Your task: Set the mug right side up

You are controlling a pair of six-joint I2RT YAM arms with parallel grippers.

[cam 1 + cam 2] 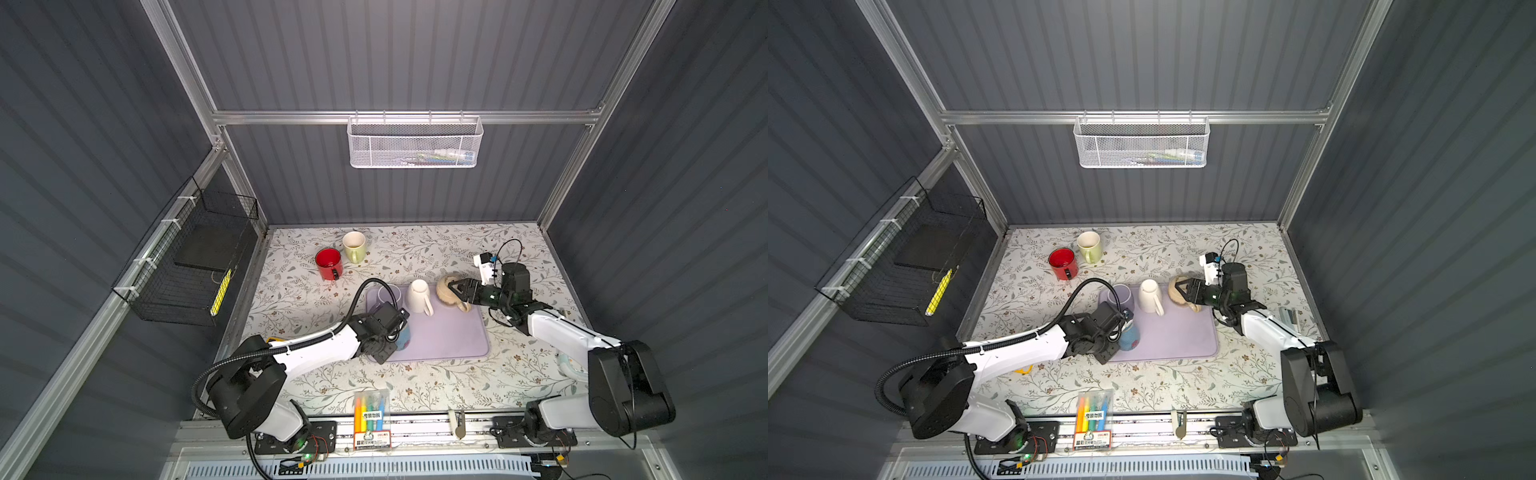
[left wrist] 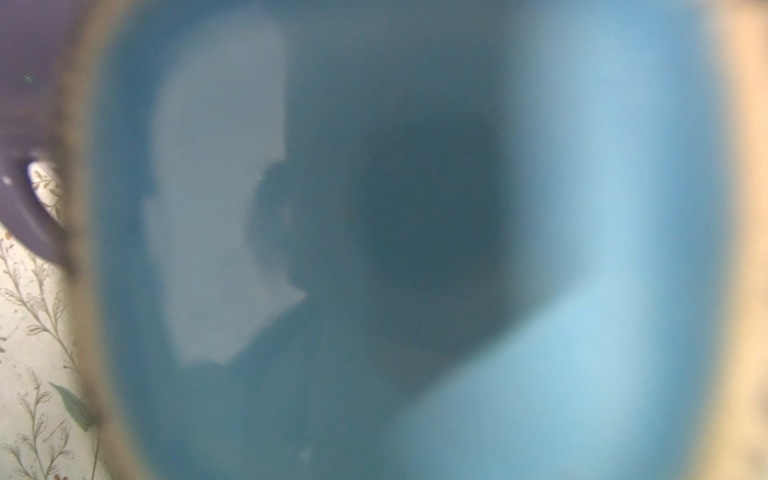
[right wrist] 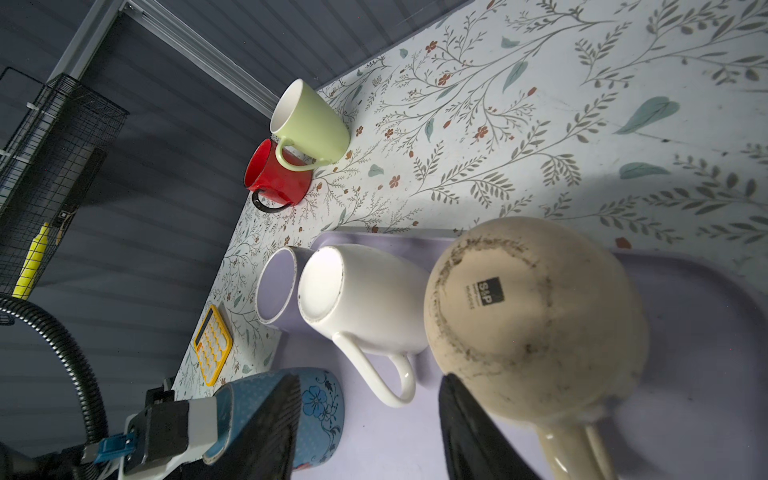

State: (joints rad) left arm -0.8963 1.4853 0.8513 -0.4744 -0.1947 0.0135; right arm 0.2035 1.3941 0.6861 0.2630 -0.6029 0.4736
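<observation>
Beige mug [image 3: 536, 307] inverted on mat [image 3: 685, 353], right claw [image 1: 452, 289] alongside

Floral table [image 1: 457, 249] bears lilac mat [image 1: 449, 336]; red mug [image 1: 328, 264]; green mug [image 1: 354, 246].

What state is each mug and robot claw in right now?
red mug, upright.
green mug, upright.
purple mug, upside down.
white mug, upside down.
beige mug, upside down.
blue mug, orientation unclear.
right gripper, at beige mug; grip unclear.
left gripper, on blue mug; grip unclear.

Grey ribbed walls [image 1: 395, 54], alu frame [image 1: 291, 117], floral tabletop [image 1: 457, 386], mesh basket [image 1: 415, 145].
</observation>
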